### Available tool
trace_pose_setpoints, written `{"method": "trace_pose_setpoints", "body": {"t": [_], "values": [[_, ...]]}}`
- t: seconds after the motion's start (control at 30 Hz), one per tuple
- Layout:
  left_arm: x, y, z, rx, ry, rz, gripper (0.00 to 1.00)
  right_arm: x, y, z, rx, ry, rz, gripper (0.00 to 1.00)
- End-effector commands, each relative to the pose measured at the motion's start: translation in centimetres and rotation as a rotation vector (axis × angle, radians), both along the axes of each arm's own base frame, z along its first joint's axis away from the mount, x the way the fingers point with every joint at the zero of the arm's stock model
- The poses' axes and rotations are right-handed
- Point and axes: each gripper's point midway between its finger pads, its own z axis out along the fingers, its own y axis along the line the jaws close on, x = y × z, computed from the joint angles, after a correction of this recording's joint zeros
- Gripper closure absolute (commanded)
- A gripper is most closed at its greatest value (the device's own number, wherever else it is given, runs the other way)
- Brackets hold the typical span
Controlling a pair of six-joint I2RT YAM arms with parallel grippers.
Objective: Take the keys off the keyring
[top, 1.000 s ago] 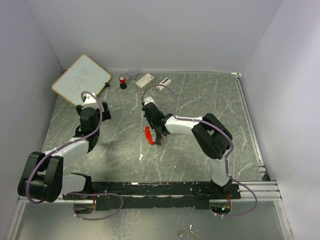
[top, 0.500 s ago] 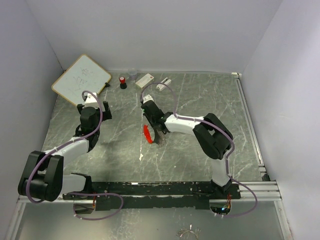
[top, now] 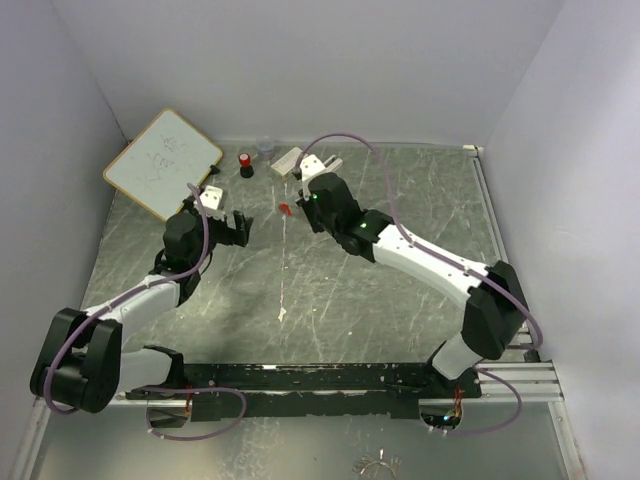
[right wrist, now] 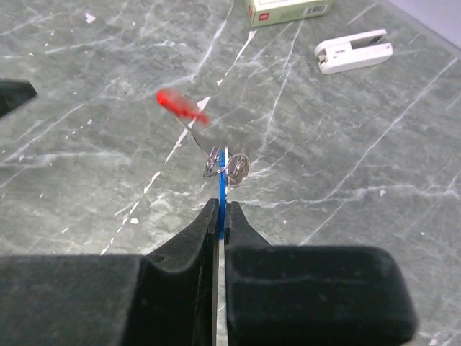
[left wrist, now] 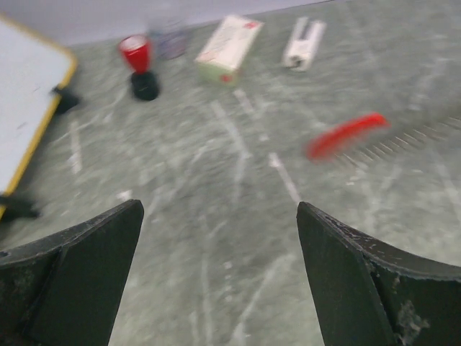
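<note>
Right gripper [right wrist: 221, 215] clamps the flat blue-headed key [right wrist: 222, 184], the small red curved keyring [right wrist: 183, 106] dangling from it; next, the wide-open left gripper [left wrist: 220, 209] should pinch that loop

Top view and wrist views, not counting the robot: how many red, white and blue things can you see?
Red: 2, the keyring and the red-capped little bottle
White: 3, the whiteboard, the white box and the white clip-like block
Blue: 1, the blue-headed key
Total: 6
</note>
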Motion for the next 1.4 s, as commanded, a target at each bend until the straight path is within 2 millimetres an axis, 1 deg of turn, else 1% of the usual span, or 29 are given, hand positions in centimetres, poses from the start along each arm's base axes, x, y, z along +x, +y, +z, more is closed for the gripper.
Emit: {"method": "trace_pose_setpoints", "body": {"t": [0.0,0.1,0.17,0.27,0.33,0.4,0.43,0.53,0.63,0.7,0.87,1.0,1.17,1.37], "values": [[-1.7,-6.3,6.6,-0.059,-0.181,-0.295,0.00,-1.4,-0.9,3.2,0.007,-0.023,0.037,1.00],[-2.5,-8.3,8.8,-0.063,-0.236,-0.354,0.00,-2.0,-1.8,5.3,0.030,-0.056,0.028,1.00],[-2.9,-9.3,10.4,-0.084,-0.277,-0.378,0.00,-2.3,-2.5,6.3,0.041,-0.076,0.013,1.00],[-3.3,-9.8,12.7,-0.135,-0.361,-0.388,0.00,-2.7,-3.2,7.3,0.049,-0.094,0.005,1.00],[-3.2,-9.7,14.1,-0.175,-0.414,-0.372,0.00,-3.0,-3.5,7.7,0.059,-0.100,0.005,1.00],[-3.2,-10.1,15.4,-0.201,-0.463,-0.391,0.00,-3.3,-3.7,8.1,0.071,-0.106,0.007,1.00],[-3.0,-10.5,15.4,-0.202,-0.467,-0.407,0.00,-3.5,-3.7,8.3,0.077,-0.108,0.009,1.00],[-2.8,-11.8,16.2,-0.214,-0.503,-0.463,0.01,-3.9,-3.9,8.9,0.095,-0.118,0.013,1.00],[-3.3,-13.1,16.9,-0.226,-0.552,-0.519,0.01,-4.1,-4.1,9.1,0.106,-0.125,0.010,1.00],[-4.2,-14.2,17.4,-0.216,-0.599,-0.567,0.00,-4.2,-4.2,9.2,0.111,-0.127,0.007,1.00],[-6.4,-16.9,17.1,-0.124,-0.694,-0.686,0.01,-4.3,-4.1,9.0,0.112,-0.125,0.004,1.00],[-7.4,-18.0,16.9,-0.061,-0.752,-0.712,0.00,-4.3,-4.0,8.8,0.114,-0.119,0.004,1.00],[-7.3,-18.3,16.4,-0.001,-0.825,-0.648,0.00,-4.5,-3.8,8.8,0.121,-0.116,0.010,1.00],[-5.9,-18.2,15.1,0.057,-0.844,-0.559,0.00,-4.7,-3.9,9.4,0.141,-0.124,0.008,1.00]]}}
